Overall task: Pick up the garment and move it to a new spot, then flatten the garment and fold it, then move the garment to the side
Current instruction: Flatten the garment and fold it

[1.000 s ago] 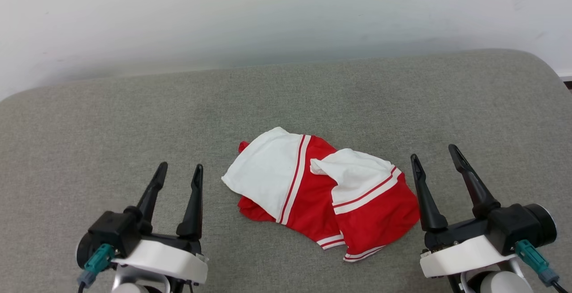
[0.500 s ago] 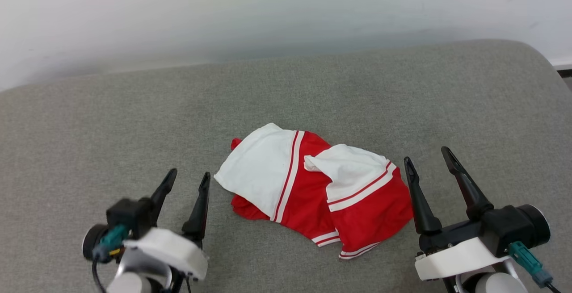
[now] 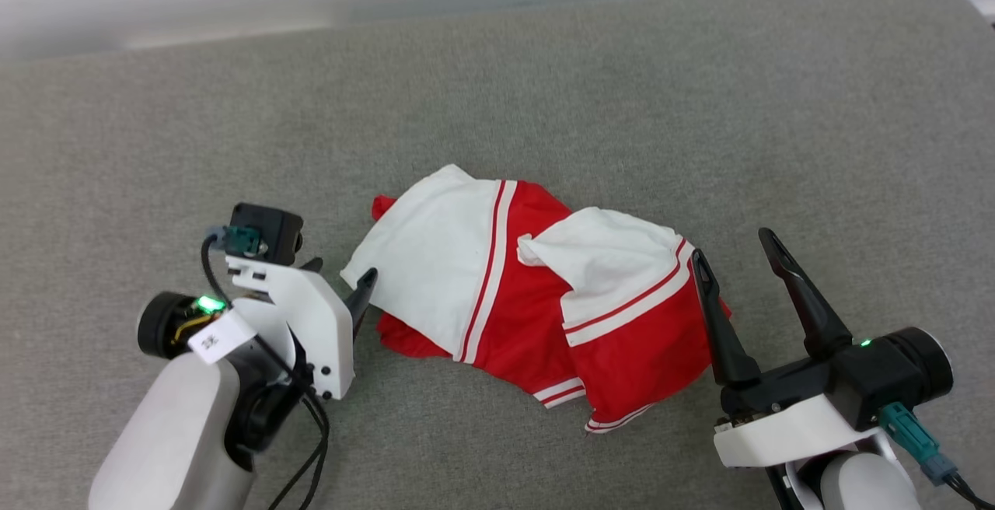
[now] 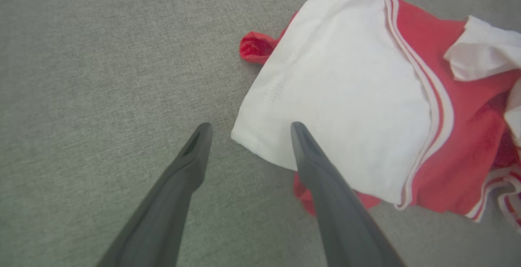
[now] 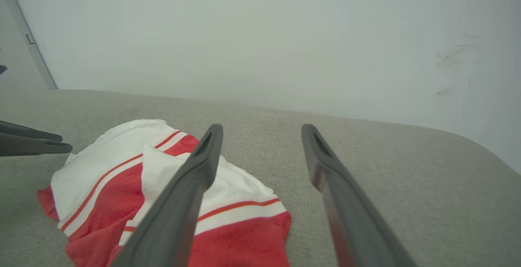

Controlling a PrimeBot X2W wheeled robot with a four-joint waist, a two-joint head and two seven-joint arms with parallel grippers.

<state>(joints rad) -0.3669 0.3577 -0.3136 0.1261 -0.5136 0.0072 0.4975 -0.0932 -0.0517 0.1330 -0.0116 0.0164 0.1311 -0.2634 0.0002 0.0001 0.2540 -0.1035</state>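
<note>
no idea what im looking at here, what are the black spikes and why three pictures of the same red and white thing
The black spikes are a robot's fingers. It has two arms, each ending in a gripper with two long dark fingers. One picture comes from a camera on its head, looking down: the left gripper is at lower left, the right gripper at lower right. The other two come from cameras on each wrist, looking along that arm's own fingers. The red and white thing is a crumpled shirt lying on a grey fabric surface. Nothing is held: both grippers are open. The left one sits at the shirt's white corner, apparently about to grab it.
</note>
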